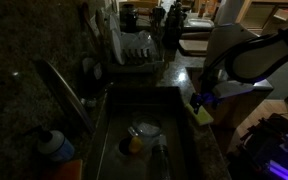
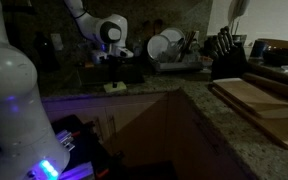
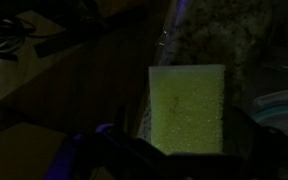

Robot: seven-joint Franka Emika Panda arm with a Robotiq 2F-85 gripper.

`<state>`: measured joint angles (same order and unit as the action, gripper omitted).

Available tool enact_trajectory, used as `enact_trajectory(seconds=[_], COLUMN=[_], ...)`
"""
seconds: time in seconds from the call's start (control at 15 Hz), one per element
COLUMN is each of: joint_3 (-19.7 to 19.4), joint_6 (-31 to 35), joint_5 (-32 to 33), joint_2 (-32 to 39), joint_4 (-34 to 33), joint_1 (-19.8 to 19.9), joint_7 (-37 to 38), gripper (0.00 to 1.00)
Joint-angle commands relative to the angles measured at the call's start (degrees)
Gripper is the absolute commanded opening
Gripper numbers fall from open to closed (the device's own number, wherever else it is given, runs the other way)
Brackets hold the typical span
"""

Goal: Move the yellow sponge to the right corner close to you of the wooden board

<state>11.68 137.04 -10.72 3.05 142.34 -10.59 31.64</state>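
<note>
The yellow sponge [image 1: 202, 109] lies flat on the dark stone counter edge beside the sink; it also shows in an exterior view [image 2: 114, 87]. My gripper [image 2: 114, 63] hangs just above it, apart from it. In the wrist view the sponge [image 3: 187, 100] fills the middle, and my gripper [image 3: 184, 128] is open with a dark finger on either side of it. The wooden board [image 2: 259, 100] lies on the counter at the far side of the corner, well away from the sponge.
The sink [image 1: 174, 120] holds a bowl [image 1: 144, 129] and a round orange object [image 1: 134, 144]. A dish rack [image 1: 139, 52] with plates stands behind it, also seen in an exterior view [image 2: 169, 45]. A knife block [image 2: 227, 50] stands near the board. The room is dark.
</note>
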Motion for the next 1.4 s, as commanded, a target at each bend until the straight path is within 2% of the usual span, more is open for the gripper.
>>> enact_trajectory(seconds=[0.0,0.2,0.27,0.33,0.6,0.93,1.0,1.33], joint_3=[-0.47,-0.51,-0.50,-0.60,-0.59,-1.37,-1.45,-1.77], joint_6=[0.07,2.38,3.10,1.11,1.24,3.48,2.05,2.61], joint_5=[-0.04,-2.20,-1.03,-0.93,-0.92,-6.22,-4.49,-5.04], joint_2=[0.22,1.74,1.72,0.45,0.43,3.41,1.40,3.58], joint_4=[-0.06,-0.74,-0.86,-0.22,-0.26,-1.29,-0.36,-1.21], joint_1=[-0.45,-0.28,-0.55,-0.46,-0.49,0.19,-0.21,-0.02], joint_7=[-0.06,-1.65,-0.40,-0.18,-0.16,-3.67,-1.57,-1.66], gripper=[1.00,1.00,1.00,1.00,1.00,1.00,1.00,1.00])
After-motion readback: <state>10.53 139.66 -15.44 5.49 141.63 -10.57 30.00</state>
